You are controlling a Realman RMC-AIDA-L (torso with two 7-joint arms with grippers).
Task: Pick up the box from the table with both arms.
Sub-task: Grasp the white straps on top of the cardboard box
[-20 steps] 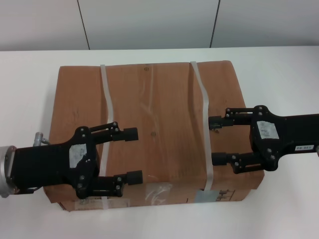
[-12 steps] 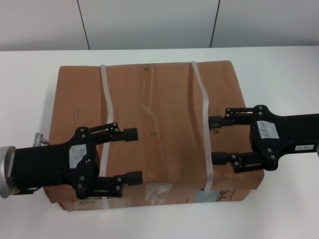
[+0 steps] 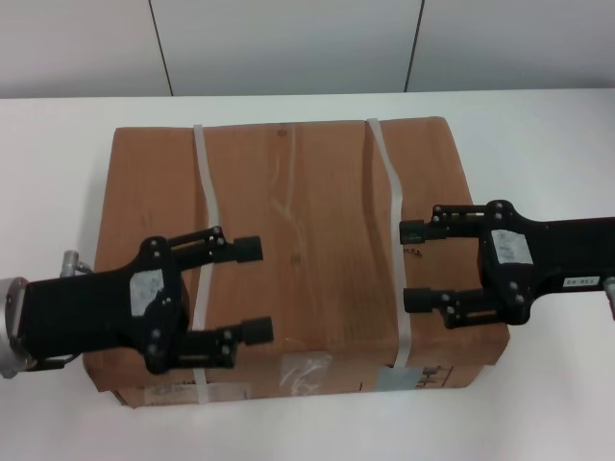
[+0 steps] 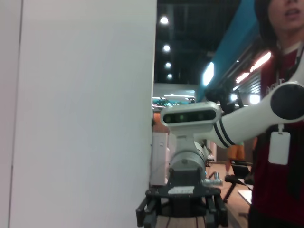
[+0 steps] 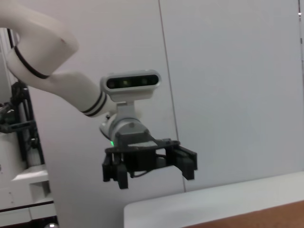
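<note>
The brown cardboard box (image 3: 298,221) lies flat on the white table (image 3: 538,125), bound by two white straps (image 3: 389,173). My left gripper (image 3: 255,290) is open and hovers over the box's near left part, fingers pointing inward across the left strap (image 3: 204,192). My right gripper (image 3: 413,266) is open over the box's near right part, its fingertips (image 3: 411,230) at the right strap. Neither holds anything. The right wrist view shows the left gripper (image 5: 147,164) from across and a sliver of the box (image 5: 285,214). The left wrist view shows the right gripper (image 4: 180,211) farther off.
A grey label (image 3: 399,377) and clear tape sit on the box's near side. White table surrounds the box on all sides, with a panelled wall (image 3: 288,43) behind. A person (image 4: 280,118) stands to the right of the robot in the left wrist view.
Both grippers have barely moved, staying open. The box has not moved.
</note>
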